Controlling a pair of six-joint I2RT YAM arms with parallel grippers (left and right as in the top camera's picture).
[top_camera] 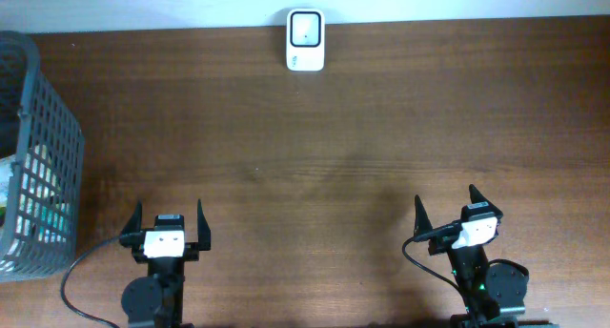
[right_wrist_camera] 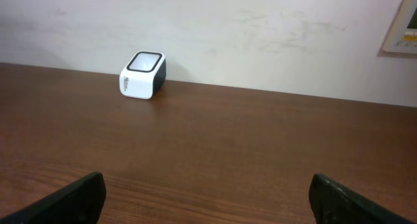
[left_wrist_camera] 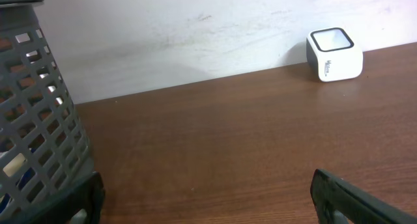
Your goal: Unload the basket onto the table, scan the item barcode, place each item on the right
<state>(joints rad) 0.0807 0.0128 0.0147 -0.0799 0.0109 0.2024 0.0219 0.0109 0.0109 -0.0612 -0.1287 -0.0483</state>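
1. Two claws, one white scanner (top_camera: 305, 40) and one grey basket (top_camera: 48, 128) are sitting at the brown surface (top_camera: 286, 156).
2. The left claw (top_camera: 169, 210) and the right claw (top_camera: 445, 198) are both gaping wide, holding and touching nothing.
3. The scanner is sitting far ahead, between the claws.
4. The basket is standing left of the left claw, running off the picture; the things (top_camera: 8, 196) inside are hiding behind its holes, hard to make out.

Even bright light, soft shadows, sharp pics.

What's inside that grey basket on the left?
Through the basket mesh, a few pale and teal items show. The mesh and the picture's edge cover most of them, so I cannot tell what they are.
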